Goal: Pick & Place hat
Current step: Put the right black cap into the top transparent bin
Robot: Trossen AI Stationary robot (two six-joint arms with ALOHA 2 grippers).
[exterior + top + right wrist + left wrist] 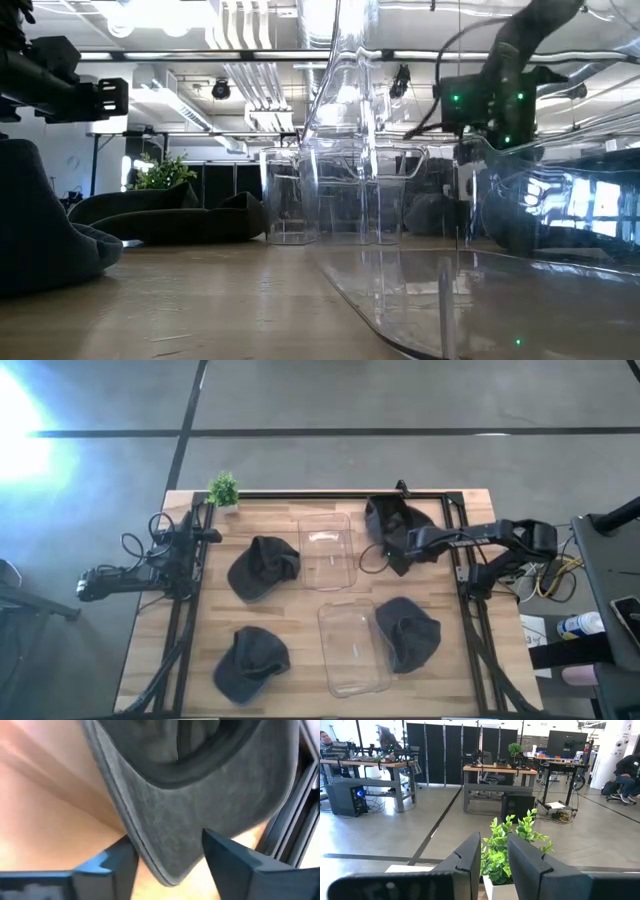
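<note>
Several dark grey hats lie on the wooden table. One (385, 520) sits by the far right corner, and my right gripper (400, 547) is at it. In the right wrist view the gripper (167, 837) is open, with the hat's (200, 780) curved brim between its two fingers. The other hats lie at centre left (262, 567), near left (250, 660) and near right (408, 630). My left gripper (205, 535) waits at the table's left edge, its fingers (470, 855) a narrow gap apart, pointing at a small plant (512, 845). My right gripper has one finger (120, 862) on each side of the hat's brim edge (165, 855). The brim fills the gap between them. Whether the fingers press on it, I cannot tell.
Two clear plastic bins stand in the middle of the table, one far (328, 550) and one near (352, 645). A potted plant (223, 488) stands at the far left corner. A black frame (455, 520) runs along the table's edges. Cables hang by both arms.
</note>
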